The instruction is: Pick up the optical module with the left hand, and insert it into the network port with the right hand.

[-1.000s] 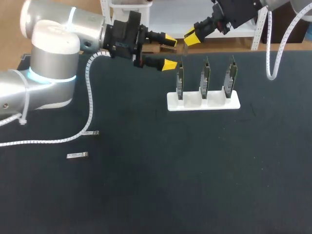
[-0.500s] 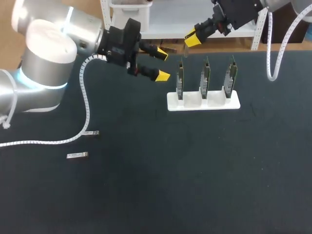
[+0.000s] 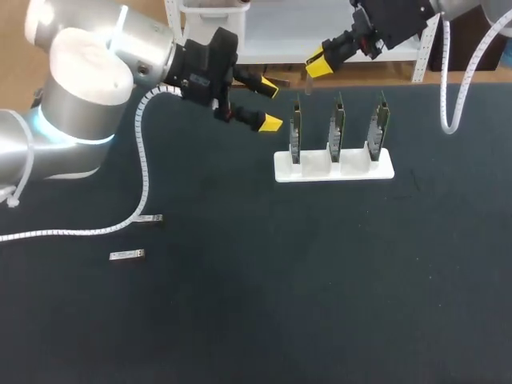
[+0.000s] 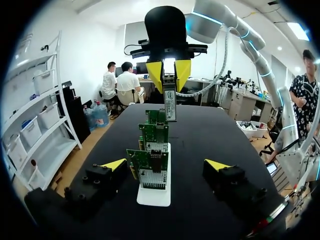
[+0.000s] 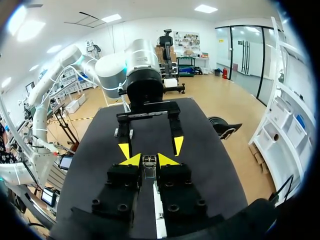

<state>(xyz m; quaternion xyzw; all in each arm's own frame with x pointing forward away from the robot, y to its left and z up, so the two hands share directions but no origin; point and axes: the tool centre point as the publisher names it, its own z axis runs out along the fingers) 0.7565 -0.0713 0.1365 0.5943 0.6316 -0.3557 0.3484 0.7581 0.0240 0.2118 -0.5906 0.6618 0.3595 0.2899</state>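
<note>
While upright in one stand, three cards; one module aloft.

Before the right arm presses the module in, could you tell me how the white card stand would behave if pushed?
It will probably slide rather than resist: the white stand looks a slim, loose base on the dark table, nothing visibly fixing it. It may also tip, since three tall cards stand upright in it.
</note>
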